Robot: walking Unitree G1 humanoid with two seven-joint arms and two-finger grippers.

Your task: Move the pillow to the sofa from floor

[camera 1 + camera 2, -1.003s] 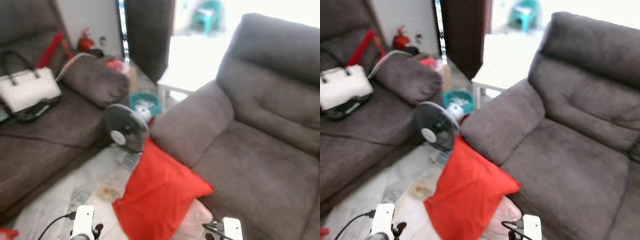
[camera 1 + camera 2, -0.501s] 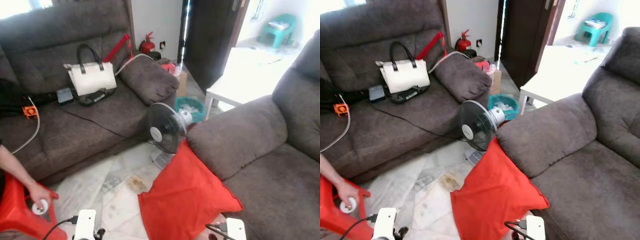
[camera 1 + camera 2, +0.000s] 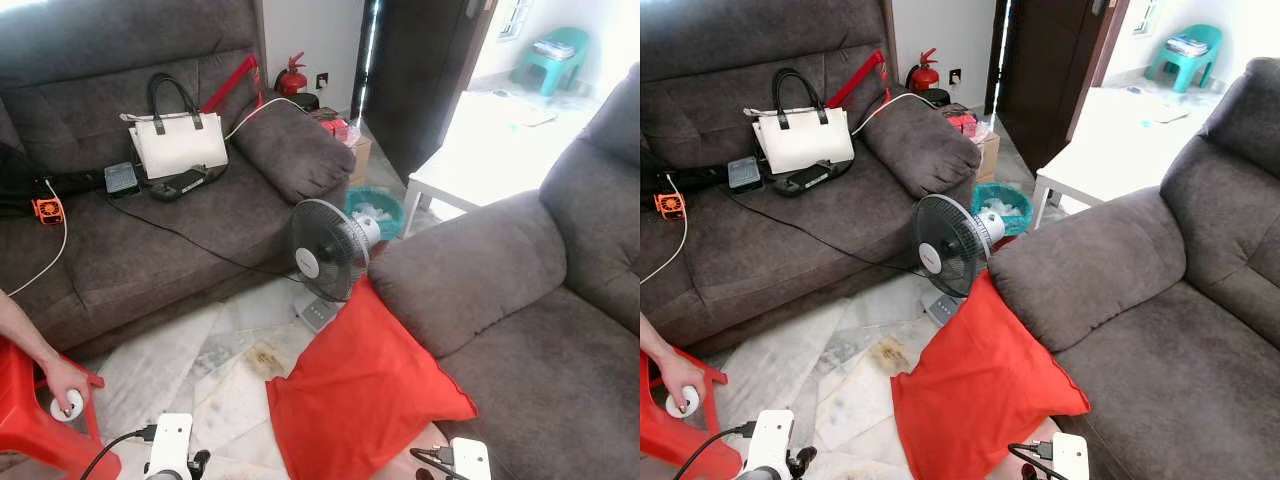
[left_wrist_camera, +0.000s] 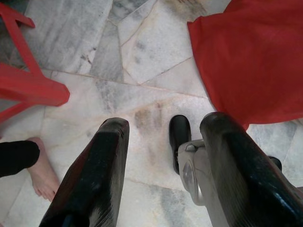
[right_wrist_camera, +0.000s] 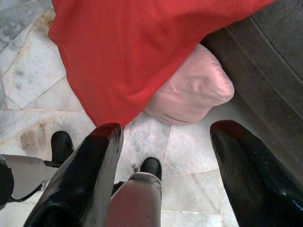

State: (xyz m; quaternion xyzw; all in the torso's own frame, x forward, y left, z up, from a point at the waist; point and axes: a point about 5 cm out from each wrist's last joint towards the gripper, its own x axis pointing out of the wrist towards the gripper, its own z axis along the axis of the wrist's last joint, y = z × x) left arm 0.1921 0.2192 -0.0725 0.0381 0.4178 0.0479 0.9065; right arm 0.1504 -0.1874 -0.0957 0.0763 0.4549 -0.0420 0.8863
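Down on the floor (image 3: 160, 360), the red pillow (image 3: 365, 400) leans on the sofa (image 3: 500, 300); both my jaws hang released.

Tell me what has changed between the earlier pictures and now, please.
Mostly the camera moved: the robot's head swung toward its left, so the left sofa, a person's hand and a red stool came into view. Nothing was taken hold of or let go. The red pillow still leans on the right sofa beside the fan, and both grippers, left and right, stay open above the floor.
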